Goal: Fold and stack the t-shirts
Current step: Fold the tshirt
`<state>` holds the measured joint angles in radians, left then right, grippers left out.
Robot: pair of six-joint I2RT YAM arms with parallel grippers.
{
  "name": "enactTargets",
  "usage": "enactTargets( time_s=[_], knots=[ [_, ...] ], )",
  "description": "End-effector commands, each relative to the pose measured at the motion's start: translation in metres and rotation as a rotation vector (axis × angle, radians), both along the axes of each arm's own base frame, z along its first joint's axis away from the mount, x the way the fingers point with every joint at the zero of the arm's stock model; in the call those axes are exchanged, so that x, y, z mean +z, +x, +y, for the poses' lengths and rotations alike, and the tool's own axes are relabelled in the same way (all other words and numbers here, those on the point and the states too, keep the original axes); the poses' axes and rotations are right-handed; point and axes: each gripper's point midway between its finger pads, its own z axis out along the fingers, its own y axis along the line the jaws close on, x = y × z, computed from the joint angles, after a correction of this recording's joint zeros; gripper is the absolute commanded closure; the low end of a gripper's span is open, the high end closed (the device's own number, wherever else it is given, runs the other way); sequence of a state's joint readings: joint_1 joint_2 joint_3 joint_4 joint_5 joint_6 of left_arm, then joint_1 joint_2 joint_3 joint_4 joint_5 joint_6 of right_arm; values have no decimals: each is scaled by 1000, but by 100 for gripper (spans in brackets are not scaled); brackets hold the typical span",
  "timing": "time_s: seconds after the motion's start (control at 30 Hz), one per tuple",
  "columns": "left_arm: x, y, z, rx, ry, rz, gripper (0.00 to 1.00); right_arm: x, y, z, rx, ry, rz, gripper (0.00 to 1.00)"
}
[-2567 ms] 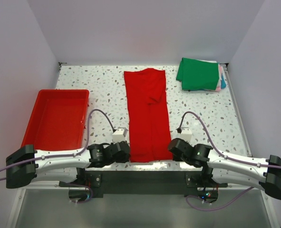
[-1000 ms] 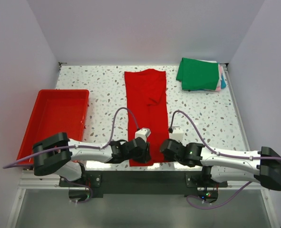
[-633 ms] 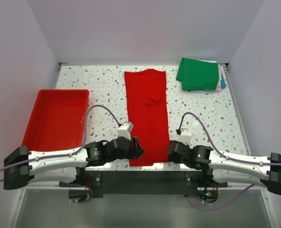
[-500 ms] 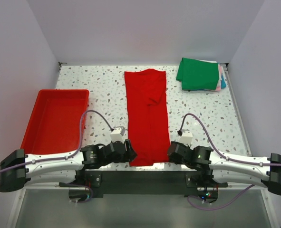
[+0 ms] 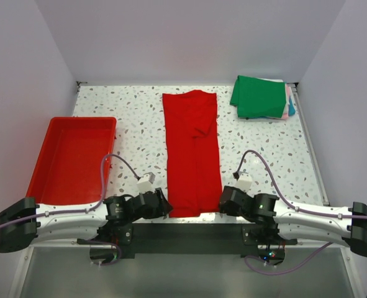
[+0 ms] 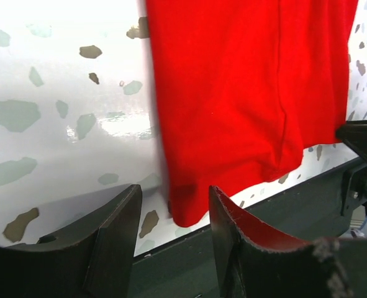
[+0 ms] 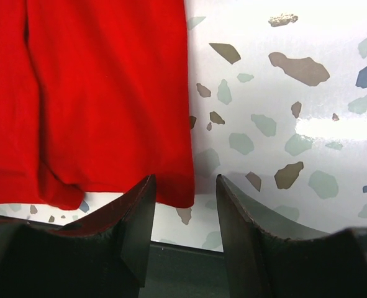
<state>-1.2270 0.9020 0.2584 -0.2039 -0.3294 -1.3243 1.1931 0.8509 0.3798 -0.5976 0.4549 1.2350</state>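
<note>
here, both arms lie low and stretched along the near edge of the bench (image 5: pixel 133 118), elbows out toward the side walls and wrists turned inward toward the middle. the left tool (image 5: pixel 161 205) sits at the near left corner of the red t-shirt (image 5: pixel 192 155), and the left wrist view shows this left tool (image 6: pixel 174 194) released, its two dark fingers (image 6: pixel 118 236) spread with the cloth's hem corner lying in the gap, not pinched. the right tool (image 5: pixel 223 202) mirrors it at the near right corner; seen from its own wrist, the right tool (image 7: pixel 184 183) is likewise parted, the hem corner of the red t-shirt (image 7: pixel 108 93) lying between the tips. the red t-shirt (image 6: pixel 245 87) lies flat as a long, narrow strip running from the near edge toward the far wall, a sleeve folded in near its far end. a red tray (image 5: pixel 74 155) rests left of it, beside the left forearm and apart from the cloth. at the far right corner, well apart from both tools, a folded green t-shirt (image 5: pixel 258 96) tops a small pile (image 5: pixel 289 107) showing pink, white and teal edges.
</note>
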Motion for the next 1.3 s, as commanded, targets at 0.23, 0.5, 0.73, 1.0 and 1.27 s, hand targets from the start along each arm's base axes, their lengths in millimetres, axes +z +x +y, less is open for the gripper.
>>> enactTargets(
  time_s=[0.23, 0.5, 0.73, 1.0, 1.27],
  knots=[
    [-23, -7, 2, 19, 22, 55, 57, -8, 8, 12, -58, 90, 4, 58],
    [-28, -9, -4, -18, 24, 50, 80, -3, 11, 13, -44, 91, -11, 85],
    [-16, -14, -8, -67, 34, 37, 100, 4, 0, 20, 46, 96, 23, 100],
    [1, -40, -13, -134, 56, 29, 100, 10, -32, 33, 151, 94, 34, 100],
    [32, -27, -16, -90, 48, -63, 100, 39, -25, 38, 161, 33, -92, 100]
  ],
)
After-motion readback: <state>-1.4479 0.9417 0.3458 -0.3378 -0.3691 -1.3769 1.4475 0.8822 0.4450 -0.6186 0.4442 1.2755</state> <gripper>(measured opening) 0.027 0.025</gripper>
